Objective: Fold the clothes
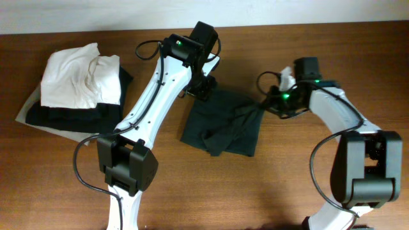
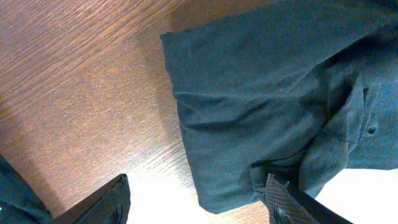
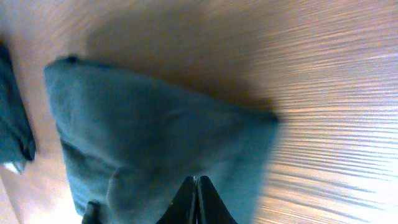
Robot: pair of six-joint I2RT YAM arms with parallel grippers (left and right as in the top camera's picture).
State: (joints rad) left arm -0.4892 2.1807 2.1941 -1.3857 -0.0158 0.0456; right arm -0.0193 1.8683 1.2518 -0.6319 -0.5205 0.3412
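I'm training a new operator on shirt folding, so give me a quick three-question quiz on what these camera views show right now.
1. True or false: the left gripper is shut.
2. What lies on top of the pile at the left end of the table? A) a white garment B) a red towel C) a book
3. Fill in: the right corner of the dark shirt runs to the ____ gripper.
Key:
1. False. Its fingers stand apart over the shirt's edge.
2. A.
3. The right gripper, shut above the cloth.
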